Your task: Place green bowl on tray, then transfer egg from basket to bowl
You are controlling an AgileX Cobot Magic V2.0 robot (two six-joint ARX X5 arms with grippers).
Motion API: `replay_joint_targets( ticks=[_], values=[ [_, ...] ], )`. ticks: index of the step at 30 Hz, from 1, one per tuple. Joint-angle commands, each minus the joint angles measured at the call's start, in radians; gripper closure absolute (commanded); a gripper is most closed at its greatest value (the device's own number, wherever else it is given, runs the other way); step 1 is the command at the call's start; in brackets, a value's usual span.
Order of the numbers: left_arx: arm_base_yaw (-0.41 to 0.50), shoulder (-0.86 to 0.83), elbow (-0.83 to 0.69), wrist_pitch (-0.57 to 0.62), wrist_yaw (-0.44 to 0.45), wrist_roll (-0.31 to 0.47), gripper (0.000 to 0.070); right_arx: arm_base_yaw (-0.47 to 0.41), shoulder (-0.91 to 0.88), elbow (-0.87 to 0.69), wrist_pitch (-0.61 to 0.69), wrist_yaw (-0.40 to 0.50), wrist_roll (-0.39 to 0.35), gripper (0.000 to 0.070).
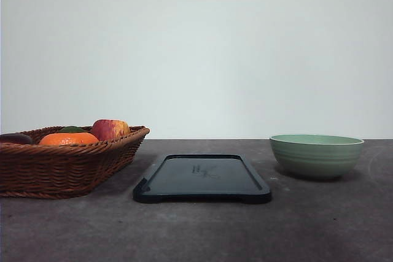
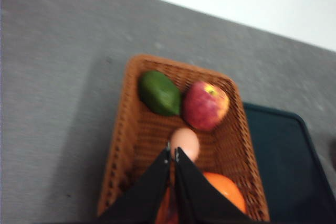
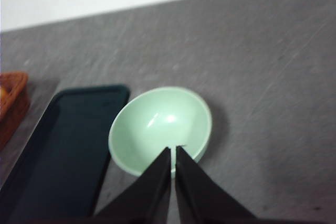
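On the table sit one basket (image 1: 61, 167), one tray (image 1: 202, 179), one green bowl (image 1: 316, 154); both end effectors pressed together.

Front view: basket (image 1: 67, 164) is cut off by the left edge, and its rim hides the lower parts of the fruit; a dark item at far left (image 1: 13, 138) can't be identified. The egg isn't made out there. Left wrist view: egg (image 2: 185, 143) is partly covered by the left pincer (image 2: 172, 153), orange fruit (image 2: 226, 192) partly hidden behind the fingers, tray (image 2: 283, 161) cropped at the right edge. Right wrist view: tray and basket are cut by the left edge; green bowl (image 3: 157, 124) near rim is hidden by the right pincer (image 3: 173, 150). Both wrist views are slightly blurred.
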Motion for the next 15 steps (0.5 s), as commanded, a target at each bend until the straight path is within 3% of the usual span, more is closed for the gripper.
replay_joint_targets(
  ticks=[1, 9, 15],
  values=[
    [-0.004, 0.042, 0.038, -0.016, 0.031, 0.017, 0.0700, 0.000, 0.045, 0.034, -0.010, -0.024, -0.015, 0.0694],
    [-0.030, 0.229, 0.138, -0.145, 0.064, 0.032, 0.0700, 0.000, 0.248, 0.169, -0.124, -0.047, -0.015, 0.0694],
    [-0.046, 0.309, 0.168, -0.163, 0.064, 0.032, 0.0700, 0.000, 0.370, 0.275, -0.234, -0.047, -0.037, 0.0694]
  ],
)
